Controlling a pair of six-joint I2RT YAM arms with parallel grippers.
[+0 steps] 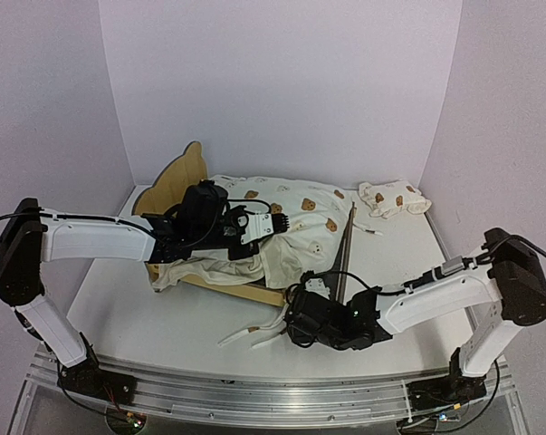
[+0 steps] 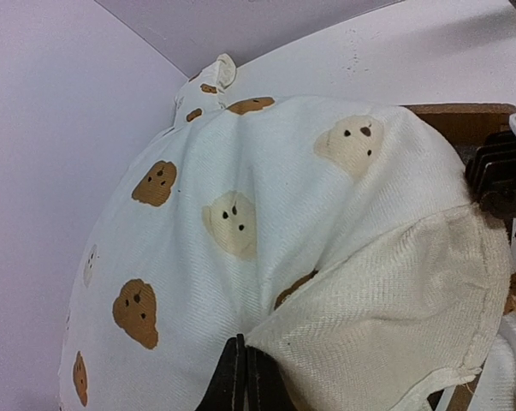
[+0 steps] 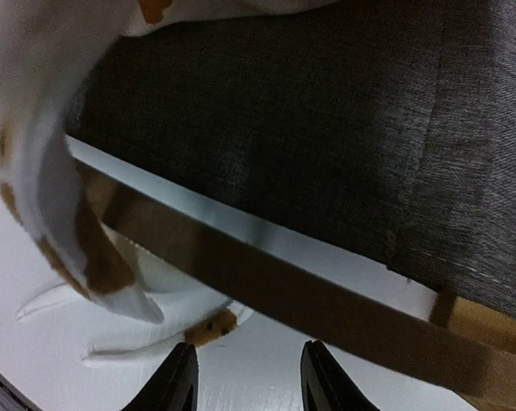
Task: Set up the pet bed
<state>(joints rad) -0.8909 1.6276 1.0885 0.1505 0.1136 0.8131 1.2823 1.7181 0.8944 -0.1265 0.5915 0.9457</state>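
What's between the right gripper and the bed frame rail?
Nothing solid. The right gripper stands open facing the rail; only loose cushion ties lie on the table between them.

Overhead view facing back wall (image 1: pixel 282 82), both wrist views close on pet bed (image 1: pixel 300 208)

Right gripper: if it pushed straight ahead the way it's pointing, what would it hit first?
Probably the wooden rail of the pet bed, just ahead; depth is unclear.
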